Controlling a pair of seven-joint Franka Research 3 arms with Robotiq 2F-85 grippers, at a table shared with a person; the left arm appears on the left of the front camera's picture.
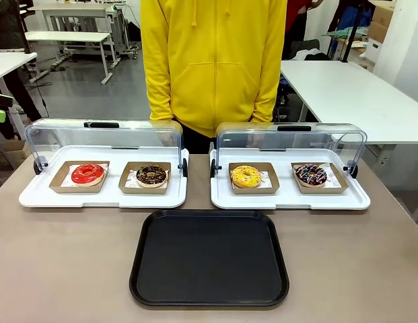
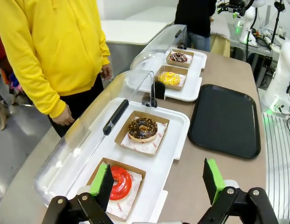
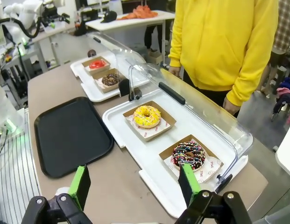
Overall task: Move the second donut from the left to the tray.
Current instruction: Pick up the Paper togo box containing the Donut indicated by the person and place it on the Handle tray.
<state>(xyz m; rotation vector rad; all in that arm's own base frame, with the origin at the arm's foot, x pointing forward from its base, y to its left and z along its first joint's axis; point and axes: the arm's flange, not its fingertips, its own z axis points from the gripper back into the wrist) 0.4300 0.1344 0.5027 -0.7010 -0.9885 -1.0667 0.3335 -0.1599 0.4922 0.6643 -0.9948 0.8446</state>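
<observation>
Left pincer released, fingers spread wide; right pincer likewise released. Just ahead of left pincer, red donut beside one finger. Farther ahead, second donut from the left in cardboard holder on white tray. Ahead-right of left pincer, black tray on table

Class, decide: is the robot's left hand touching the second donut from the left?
Apart. Left wrist view: white tray shows between the left hand and the donut.
</observation>
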